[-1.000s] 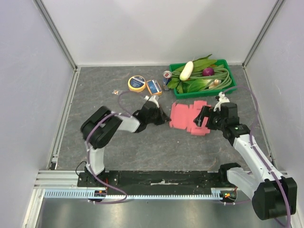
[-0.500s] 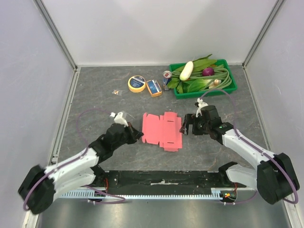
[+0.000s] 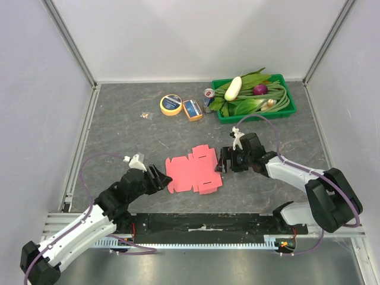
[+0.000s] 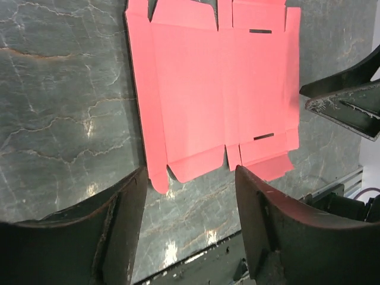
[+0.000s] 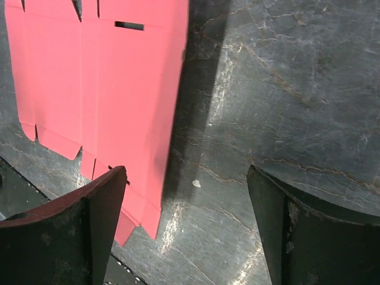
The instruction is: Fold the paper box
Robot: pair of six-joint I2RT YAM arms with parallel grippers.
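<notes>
flat box between two open grippers
box (image 3: 193, 170) lies unfolded on the table (image 3: 127, 133), long axis running from left gripper (image 3: 159, 178) to right gripper (image 3: 222, 161). each gripper sits just beside one short edge, jaws spread wide, holding nothing. pink-red card, creased, with tabs and slots showing.

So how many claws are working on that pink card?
2. The left gripper is at the paper box's left edge, the right gripper at its right edge; both open, neither gripping it.
</notes>
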